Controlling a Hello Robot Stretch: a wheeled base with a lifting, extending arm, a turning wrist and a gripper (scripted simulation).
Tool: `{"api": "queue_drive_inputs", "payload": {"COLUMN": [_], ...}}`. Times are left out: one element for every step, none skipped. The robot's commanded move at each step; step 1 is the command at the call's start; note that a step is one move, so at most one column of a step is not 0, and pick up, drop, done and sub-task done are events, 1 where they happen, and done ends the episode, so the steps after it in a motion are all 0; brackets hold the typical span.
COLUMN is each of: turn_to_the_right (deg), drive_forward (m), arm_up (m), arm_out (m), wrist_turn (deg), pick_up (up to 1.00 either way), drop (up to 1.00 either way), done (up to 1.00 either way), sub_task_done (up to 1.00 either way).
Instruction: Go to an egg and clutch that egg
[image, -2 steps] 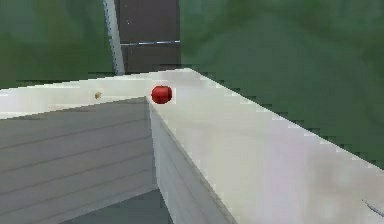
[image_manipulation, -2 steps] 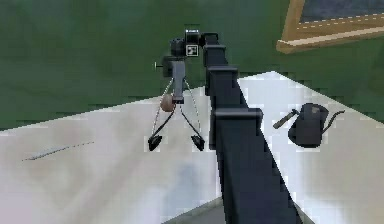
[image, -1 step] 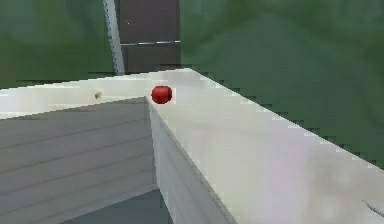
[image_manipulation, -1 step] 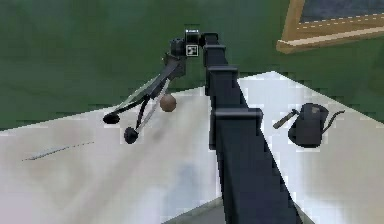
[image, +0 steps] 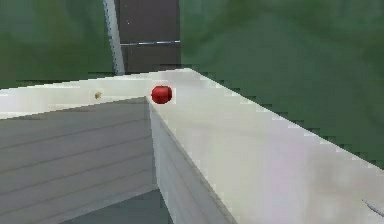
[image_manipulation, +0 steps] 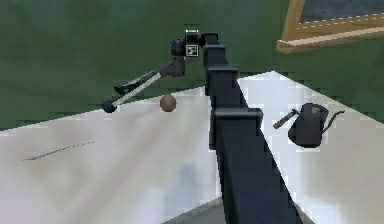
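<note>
Well, arm pose: you have the dark square arm (image_manipulation: 235, 120) rising from the bottom edge, right of centre, to the upper middle of the arm side view, above the white bench (image_manipulation: 110, 175).
Wrist end: two small white marked squares sit at the bar's top, with the dark body of the jaws just left of them.
Fingers: the thin fingers (image_manipulation: 140, 86) slant down and left from that body and end near the bench's far edge, left of centre.
Jaws: you cannot tell whether they are apart or together, nor whether they hold anything.
Round thing: a reddish-brown ball (image_manipulation: 168, 102) lies on the bench just below and right of the fingers; whether they touch cannot be told.
Egg: in the forward view a small pale speck (image: 97, 95) rests on the bench at upper left, left of a red round thing (image: 161, 94); it is too small for you to be sure it is the egg.
Right of arm: a dark jug (image_manipulation: 308, 126) stands on the bench.
</note>
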Motion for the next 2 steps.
{"api": "queue_drive_inputs", "payload": {"turn_to_the_right": [0.0,0.0], "drive_forward": [0.0,0.0], "arm_up": [0.0,0.0], "arm_out": [0.0,0.0], "wrist_turn": [45.0,24.0], "pick_up": [0.0,0.0], "drop": [0.0,0.0], "done": [0.0,0.0], "sub_task_done": [0.0,0.0]}}
